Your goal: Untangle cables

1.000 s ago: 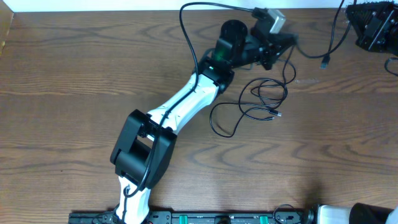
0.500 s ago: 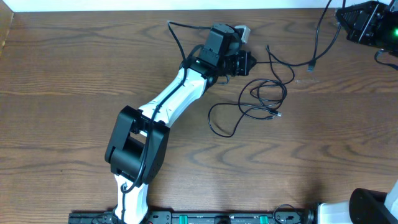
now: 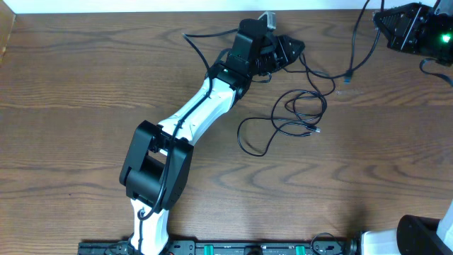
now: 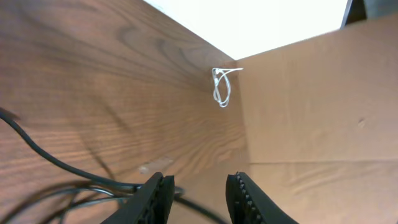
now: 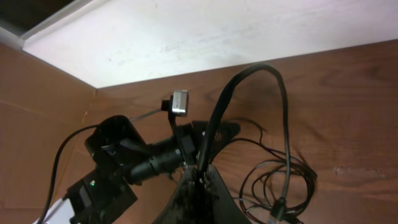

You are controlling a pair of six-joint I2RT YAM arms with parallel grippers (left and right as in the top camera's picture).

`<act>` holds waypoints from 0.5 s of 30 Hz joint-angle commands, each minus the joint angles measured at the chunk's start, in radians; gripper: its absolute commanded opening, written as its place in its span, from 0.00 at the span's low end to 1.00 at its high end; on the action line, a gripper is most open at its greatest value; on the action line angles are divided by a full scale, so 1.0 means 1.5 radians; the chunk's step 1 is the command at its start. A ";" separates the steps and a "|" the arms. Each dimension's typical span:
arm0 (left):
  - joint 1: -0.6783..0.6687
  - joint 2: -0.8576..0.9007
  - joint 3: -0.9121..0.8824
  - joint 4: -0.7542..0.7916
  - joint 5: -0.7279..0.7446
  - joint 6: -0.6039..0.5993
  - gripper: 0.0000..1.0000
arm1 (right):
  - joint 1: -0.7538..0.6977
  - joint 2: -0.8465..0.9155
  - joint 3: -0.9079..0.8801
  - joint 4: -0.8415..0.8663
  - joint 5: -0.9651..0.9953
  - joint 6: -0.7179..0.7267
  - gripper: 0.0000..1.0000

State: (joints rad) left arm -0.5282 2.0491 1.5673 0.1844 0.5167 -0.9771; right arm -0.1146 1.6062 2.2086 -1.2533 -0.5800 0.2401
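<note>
While the right hand is pinched shut on a thin black cord with a small plug end, the left hand hovers low over the brown wooden table with its fingers apart, gripping nothing that can be seen. A strand of black cord crosses just beneath its fingertips.

The work looks partly done. The held cord still runs down into the looped tangle, and a thin white cord lies in a small knot-like loop of its own at the far edge of the table, beside a cardboard wall, well apart from the black one. What seems left is the rest of the same black cord, which lies near the middle of the table in several loops that cross one another and would need drawing out.

The held cord runs from the right hand diagonally down toward the table's centre. The looped part sprawls along a lower-left to upper-right line in the overhead view, its small plug pointing right.
</note>
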 commanded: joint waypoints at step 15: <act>0.014 -0.001 0.003 0.003 0.166 -0.196 0.38 | 0.004 0.000 0.001 -0.011 -0.004 -0.027 0.01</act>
State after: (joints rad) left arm -0.5236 2.0491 1.5673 0.1844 0.6609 -1.2507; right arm -0.1146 1.6062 2.2086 -1.2678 -0.5800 0.2203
